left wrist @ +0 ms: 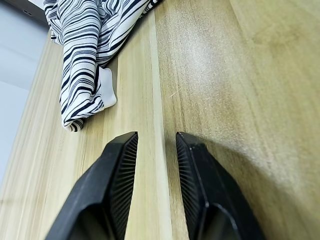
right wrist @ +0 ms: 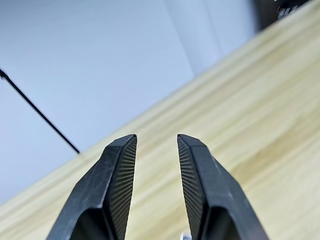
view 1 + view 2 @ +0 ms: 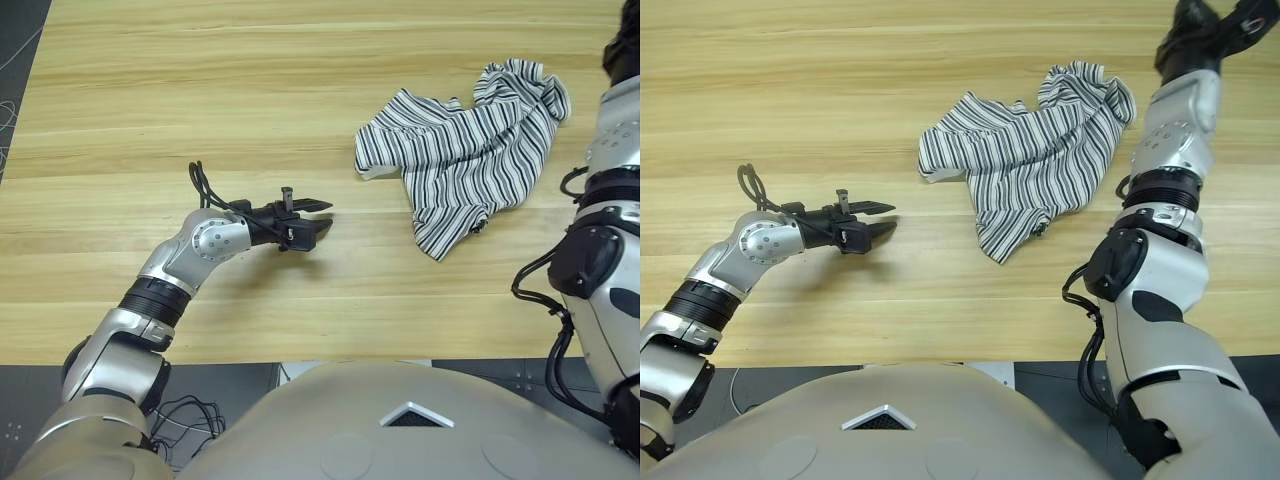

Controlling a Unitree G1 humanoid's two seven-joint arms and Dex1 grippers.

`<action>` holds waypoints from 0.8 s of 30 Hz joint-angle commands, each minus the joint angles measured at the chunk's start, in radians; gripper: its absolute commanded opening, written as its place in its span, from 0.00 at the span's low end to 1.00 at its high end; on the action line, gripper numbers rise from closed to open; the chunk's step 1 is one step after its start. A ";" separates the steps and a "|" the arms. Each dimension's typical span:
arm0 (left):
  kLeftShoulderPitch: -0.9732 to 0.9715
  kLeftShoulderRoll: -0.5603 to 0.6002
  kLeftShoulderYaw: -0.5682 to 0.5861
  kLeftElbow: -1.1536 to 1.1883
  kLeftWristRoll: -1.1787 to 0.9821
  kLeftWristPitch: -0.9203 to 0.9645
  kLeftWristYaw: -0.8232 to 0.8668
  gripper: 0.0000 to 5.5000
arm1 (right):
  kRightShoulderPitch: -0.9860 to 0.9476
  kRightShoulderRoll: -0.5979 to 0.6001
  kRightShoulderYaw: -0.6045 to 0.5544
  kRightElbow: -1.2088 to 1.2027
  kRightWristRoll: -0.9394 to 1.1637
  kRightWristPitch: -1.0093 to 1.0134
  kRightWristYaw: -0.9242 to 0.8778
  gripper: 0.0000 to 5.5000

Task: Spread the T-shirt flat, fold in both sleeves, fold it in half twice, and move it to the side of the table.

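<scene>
I read the T-shirt (image 3: 465, 150) as a crumpled, black-and-white striped heap on the wooden surface (image 3: 200, 80). It lies on the robot's right half, about midway between the near and far edges. It is not spread flat: the fabric is bunched in folds, with one narrow corner pointing toward the near edge.

The left gripper (image 3: 318, 222) sits low over the surface, to the left of the T-shirt and apart from it, with its tips aimed toward the garment. In the left wrist view its fingers are spread with a narrow gap. Bare wood shows between them and they grip nothing.

The right arm (image 3: 1175, 120) stands just beside the T-shirt's far right edge. On the right gripper (image 2: 156, 145) the fingers are likewise spread, with nothing between them.
</scene>
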 commanded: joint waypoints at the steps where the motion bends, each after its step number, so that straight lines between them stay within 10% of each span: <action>1: 0.035 -0.003 -0.016 0.019 0.043 0.040 -0.028 0.26 | 0.054 0.013 0.053 -0.131 -0.036 0.067 -0.014 0.27; 8: 0.046 0.000 -0.002 0.003 0.032 0.049 -0.027 0.26 | 0.560 -0.230 0.502 -1.052 0.173 0.675 0.549 0.41; 16: 0.053 -0.004 0.004 -0.012 0.029 0.060 -0.033 0.26 | 0.660 -0.329 0.421 -1.198 0.272 0.794 0.670 0.57; 24: 0.071 0.004 0.019 -0.028 0.024 0.068 -0.038 0.26 | 0.880 -0.295 0.709 -1.265 0.036 0.688 0.664 0.57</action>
